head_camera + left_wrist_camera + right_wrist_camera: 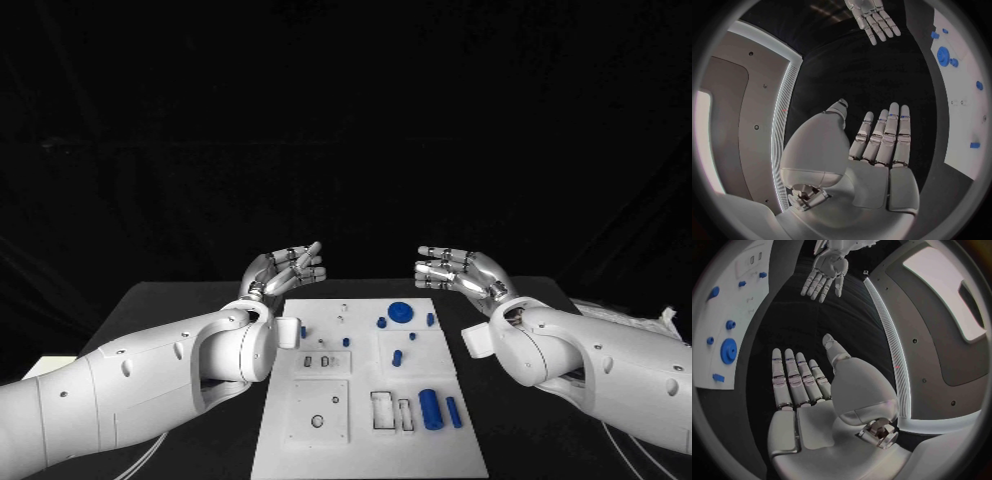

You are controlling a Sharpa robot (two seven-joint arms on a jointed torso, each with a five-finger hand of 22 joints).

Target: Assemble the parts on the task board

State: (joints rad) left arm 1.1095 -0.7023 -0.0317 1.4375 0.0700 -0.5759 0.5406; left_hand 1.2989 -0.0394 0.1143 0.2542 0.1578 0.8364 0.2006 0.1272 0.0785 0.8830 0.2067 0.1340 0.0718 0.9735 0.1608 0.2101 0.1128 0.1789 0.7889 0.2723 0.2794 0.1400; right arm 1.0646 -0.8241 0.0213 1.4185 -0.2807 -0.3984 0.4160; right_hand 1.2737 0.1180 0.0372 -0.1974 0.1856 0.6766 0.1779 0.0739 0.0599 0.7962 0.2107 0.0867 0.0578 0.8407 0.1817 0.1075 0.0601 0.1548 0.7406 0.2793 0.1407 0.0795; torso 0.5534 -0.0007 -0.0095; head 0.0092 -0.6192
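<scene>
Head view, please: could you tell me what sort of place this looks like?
Probably a robot test bench in a lab: a white task board with small blue parts lies on a black table against a black backdrop, with the left hand and right hand raised, holding nothing.

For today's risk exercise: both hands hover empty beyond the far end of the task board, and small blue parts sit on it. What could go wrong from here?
1. The small blue parts lie close together near the blue disc; a reaching left hand or right hand might knock a neighbour.
2. The blue cylinder lies on its side and could roll if nudged.
3. Both forearms flank the task board; a low sweep might shift it.
</scene>
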